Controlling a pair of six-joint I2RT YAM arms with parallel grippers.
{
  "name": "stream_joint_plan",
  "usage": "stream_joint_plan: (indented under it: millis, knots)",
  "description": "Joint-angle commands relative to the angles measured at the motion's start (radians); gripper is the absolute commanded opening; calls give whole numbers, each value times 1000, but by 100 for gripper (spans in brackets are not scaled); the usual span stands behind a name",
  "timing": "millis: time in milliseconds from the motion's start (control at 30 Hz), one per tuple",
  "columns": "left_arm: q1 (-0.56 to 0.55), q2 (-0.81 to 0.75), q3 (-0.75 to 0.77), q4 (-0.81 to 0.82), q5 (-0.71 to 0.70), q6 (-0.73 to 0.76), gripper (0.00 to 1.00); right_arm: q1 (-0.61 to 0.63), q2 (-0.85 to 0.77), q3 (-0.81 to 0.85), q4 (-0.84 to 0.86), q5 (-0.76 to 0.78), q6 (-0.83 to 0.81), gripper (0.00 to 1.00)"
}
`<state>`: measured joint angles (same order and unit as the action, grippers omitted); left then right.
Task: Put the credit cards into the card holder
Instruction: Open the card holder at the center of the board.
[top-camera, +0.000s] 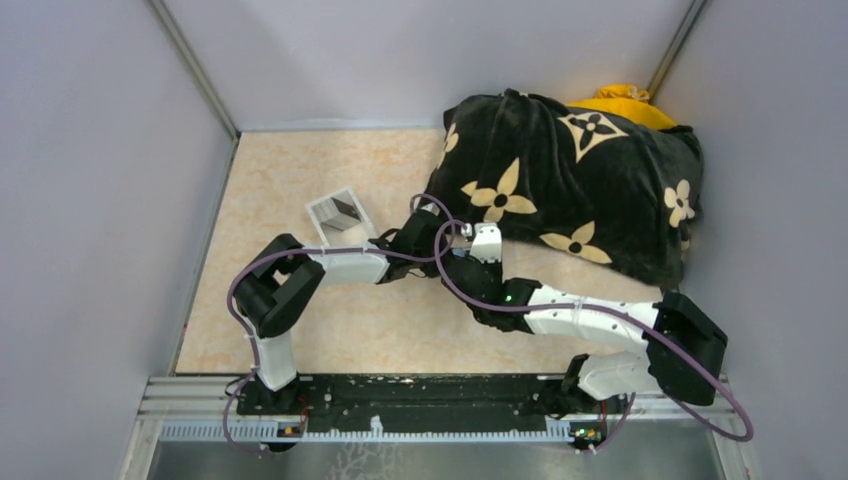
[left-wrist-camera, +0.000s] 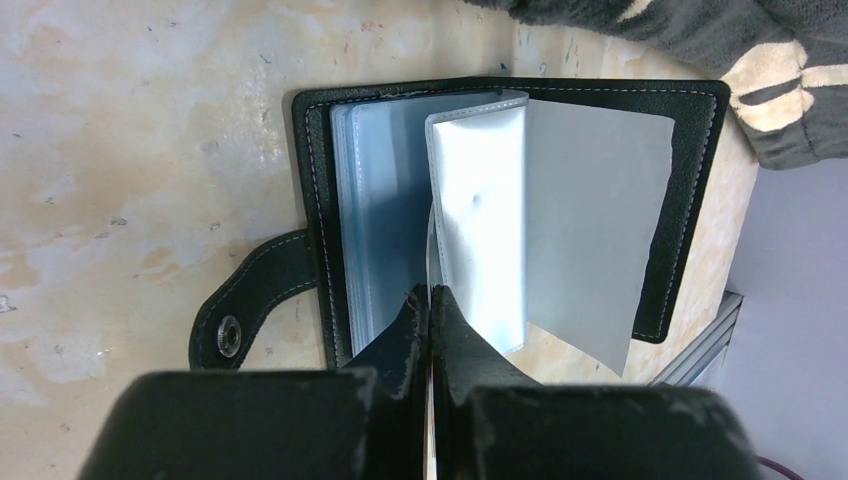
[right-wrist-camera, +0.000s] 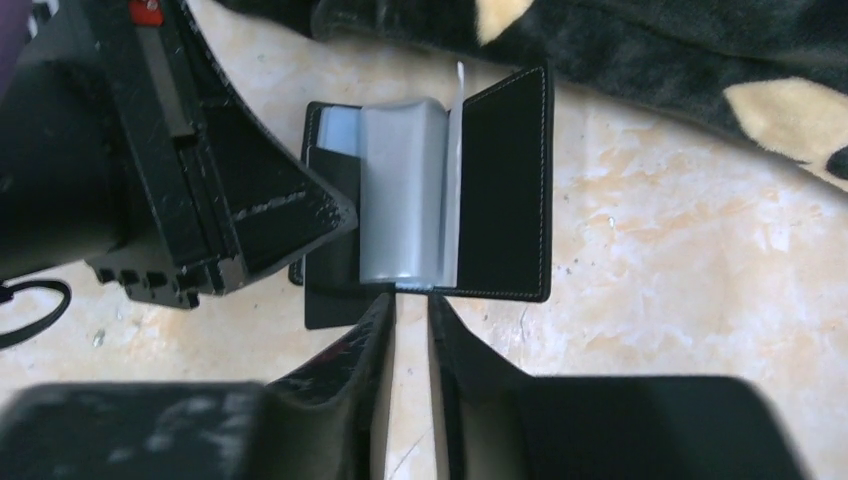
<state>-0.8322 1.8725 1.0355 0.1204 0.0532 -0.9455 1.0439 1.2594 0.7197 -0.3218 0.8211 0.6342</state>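
The black card holder lies open on the table, its clear sleeves fanned up and a snap strap off its left side. My left gripper is shut on a thin credit card seen edge-on, its front end at the sleeves. In the right wrist view that card shows as a dark flat rectangle beside the card holder, under the left gripper's fingers. My right gripper stands open with a narrow gap, holding nothing, its tips at the holder's near edge.
A big black flower-patterned cushion fills the back right, a yellow thing behind it. A pale grey tray-like box sits just left of the grippers. Grey walls close in the left, back and right sides.
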Motion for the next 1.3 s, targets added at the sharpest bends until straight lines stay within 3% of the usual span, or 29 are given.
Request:
stream_joint_plan:
  millis: [0, 100, 500, 1267]
  knots:
    - [12, 24, -30, -19, 11, 22, 0, 34, -3, -3, 14, 40, 46, 12]
    - [13, 21, -28, -19, 11, 21, 0, 35, 16, -21, 28, 32, 48, 0]
    - [13, 30, -24, -21, 20, 19, 0, 34, 147, -93, 172, 4, 77, 0]
    - [15, 23, -51, -24, 15, 16, 0, -22, 241, -132, 393, 50, -7, 0]
